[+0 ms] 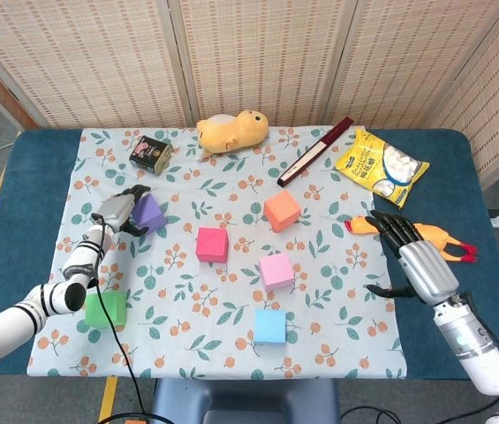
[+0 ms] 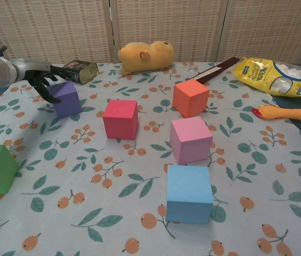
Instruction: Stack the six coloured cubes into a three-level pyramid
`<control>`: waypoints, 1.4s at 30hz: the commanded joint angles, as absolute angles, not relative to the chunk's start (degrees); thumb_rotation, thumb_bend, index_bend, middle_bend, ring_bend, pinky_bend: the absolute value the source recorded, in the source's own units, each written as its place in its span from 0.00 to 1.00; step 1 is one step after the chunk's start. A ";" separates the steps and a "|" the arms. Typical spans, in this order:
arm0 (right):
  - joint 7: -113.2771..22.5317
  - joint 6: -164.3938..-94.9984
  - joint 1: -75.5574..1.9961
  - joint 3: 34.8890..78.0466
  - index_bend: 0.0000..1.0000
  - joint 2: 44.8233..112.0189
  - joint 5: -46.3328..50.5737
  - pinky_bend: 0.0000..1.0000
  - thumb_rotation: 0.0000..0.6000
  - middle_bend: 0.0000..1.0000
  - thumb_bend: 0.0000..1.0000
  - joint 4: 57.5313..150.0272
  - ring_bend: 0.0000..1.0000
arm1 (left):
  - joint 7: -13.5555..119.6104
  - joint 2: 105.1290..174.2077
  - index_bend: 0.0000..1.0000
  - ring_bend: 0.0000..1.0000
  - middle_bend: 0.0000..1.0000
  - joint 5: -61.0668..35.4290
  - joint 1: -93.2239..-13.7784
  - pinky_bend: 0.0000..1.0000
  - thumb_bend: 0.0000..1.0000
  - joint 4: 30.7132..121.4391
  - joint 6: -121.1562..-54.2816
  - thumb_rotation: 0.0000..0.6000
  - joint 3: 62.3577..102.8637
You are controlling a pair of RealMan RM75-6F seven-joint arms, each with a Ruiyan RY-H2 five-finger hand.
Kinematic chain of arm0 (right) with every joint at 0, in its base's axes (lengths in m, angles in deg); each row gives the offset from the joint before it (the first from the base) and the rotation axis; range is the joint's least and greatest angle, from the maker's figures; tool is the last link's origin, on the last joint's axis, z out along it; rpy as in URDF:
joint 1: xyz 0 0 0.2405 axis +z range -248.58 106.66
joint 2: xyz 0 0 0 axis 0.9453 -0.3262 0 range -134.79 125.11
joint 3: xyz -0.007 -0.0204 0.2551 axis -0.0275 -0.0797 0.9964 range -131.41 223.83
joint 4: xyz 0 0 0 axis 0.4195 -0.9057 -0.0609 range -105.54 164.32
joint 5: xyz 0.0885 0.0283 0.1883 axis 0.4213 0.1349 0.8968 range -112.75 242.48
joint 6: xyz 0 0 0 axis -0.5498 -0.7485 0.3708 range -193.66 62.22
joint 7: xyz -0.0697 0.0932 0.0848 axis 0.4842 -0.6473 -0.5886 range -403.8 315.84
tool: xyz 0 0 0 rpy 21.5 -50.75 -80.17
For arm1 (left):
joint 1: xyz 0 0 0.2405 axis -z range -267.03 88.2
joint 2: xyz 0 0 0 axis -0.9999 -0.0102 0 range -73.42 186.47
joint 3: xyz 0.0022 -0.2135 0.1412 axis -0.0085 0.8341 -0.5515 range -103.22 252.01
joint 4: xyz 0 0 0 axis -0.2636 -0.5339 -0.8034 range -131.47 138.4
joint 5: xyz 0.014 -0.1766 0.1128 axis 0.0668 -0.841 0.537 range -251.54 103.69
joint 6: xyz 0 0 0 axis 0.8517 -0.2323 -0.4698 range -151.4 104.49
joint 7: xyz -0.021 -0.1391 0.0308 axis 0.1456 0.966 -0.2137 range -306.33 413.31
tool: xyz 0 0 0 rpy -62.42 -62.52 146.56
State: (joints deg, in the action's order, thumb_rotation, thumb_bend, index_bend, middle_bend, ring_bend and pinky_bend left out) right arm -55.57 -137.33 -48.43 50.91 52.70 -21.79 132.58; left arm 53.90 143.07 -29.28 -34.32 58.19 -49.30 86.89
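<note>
Both hands empty: left hand [image 1: 118, 211] fingers spread around purple cube [image 1: 150, 212], right hand [image 1: 419, 261] splayed.

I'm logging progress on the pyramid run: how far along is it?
Nothing is stacked yet: the red, orange, pink, blue and green cubes all sit apart on the cloth. In hand: the left hand is at the purple cube, fingers around it, not lifted. The right hand hovers open. All three levels remain.
</note>
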 commanded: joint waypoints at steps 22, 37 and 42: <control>-58.85 -138.49 -50.59 50.21 0.00 52.81 -23.07 0.04 1.00 0.01 0.00 130.86 0.00 | 62.40 137.32 0.46 0.36 0.36 -8.89 -40.27 0.44 0.31 66.90 -59.81 1.00 84.50; -58.39 -138.82 -51.65 49.56 0.00 52.30 -23.92 0.04 1.00 0.01 0.00 131.97 0.00 | 76.22 140.31 0.39 0.26 0.25 11.25 -39.60 0.34 0.31 63.73 -66.87 1.00 78.67; -58.37 -138.84 -51.98 49.41 0.00 52.20 -23.87 0.04 1.00 0.01 0.00 132.04 0.00 | 76.22 142.10 0.38 0.25 0.23 12.01 -38.46 0.33 0.31 61.20 -66.44 1.00 78.30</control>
